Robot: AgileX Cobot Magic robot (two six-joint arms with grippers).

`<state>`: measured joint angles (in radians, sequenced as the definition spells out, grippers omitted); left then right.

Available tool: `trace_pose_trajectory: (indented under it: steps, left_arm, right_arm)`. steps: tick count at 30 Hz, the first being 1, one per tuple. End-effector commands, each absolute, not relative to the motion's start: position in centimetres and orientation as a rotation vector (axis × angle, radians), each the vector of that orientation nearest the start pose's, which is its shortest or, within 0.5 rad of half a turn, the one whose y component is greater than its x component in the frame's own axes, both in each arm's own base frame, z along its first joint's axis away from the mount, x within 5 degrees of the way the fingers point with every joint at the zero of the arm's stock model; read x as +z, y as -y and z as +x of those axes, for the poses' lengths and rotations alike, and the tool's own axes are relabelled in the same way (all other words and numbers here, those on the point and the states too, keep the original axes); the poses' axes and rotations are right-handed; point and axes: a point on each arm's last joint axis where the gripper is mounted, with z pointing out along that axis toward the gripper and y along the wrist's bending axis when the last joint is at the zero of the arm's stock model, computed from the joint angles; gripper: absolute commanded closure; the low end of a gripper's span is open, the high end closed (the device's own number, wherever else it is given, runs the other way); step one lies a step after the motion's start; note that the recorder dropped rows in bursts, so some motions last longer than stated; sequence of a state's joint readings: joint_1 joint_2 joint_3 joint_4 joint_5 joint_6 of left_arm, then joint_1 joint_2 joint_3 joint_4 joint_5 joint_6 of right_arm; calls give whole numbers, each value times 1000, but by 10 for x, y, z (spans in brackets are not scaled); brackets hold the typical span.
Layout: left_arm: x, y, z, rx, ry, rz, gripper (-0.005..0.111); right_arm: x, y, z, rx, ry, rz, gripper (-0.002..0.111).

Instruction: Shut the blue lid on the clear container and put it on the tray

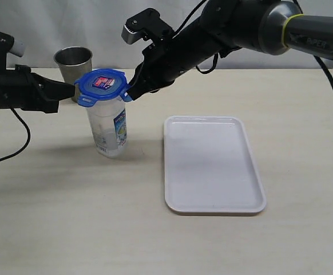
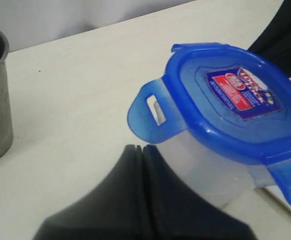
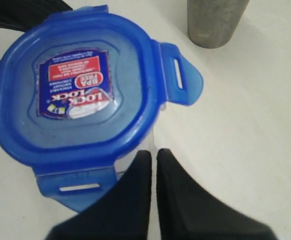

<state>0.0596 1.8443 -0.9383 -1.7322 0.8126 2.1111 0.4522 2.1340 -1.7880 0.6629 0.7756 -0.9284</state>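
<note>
The blue lid [image 1: 102, 84] sits on top of the clear container [image 1: 109, 130], sticker side up, with its flaps sticking out. The container stands upright on the table, left of the white tray [image 1: 212, 163]. My left gripper [image 1: 74, 90] is shut and empty, its tip right at the lid's left flap [image 2: 153, 111]. My right gripper [image 1: 131, 91] is also shut and empty, its tip at the lid's right edge by a flap [image 3: 78, 187]. Both wrist views show the lid [image 2: 230, 105] [image 3: 75, 90] close in front of the fingertips [image 2: 135, 150] [image 3: 168, 155].
A grey steel cup [image 1: 73, 64] stands behind the container at the back left, just beyond my left arm. The tray holds nothing. The table's far edge meets a white backdrop. The right arm reaches in from the upper right.
</note>
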Motion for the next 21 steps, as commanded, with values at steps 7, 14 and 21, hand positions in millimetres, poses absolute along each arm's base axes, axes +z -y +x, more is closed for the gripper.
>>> trace_pose_trajectory:
  steps: [7,14,21]
  left_arm:
    - [180,45,356,-642,-1933,693,107]
    - [180,45,356,-642,-1933,693,107]
    - [180,45,356,-642,-1933,693,107]
  right_arm:
    - [244,-244,406,592,-2173,-1220,104]
    - [246,-243,407,565,-2170,-1224,104]
    - [260,-238,409,491,-2141,-1172,104]
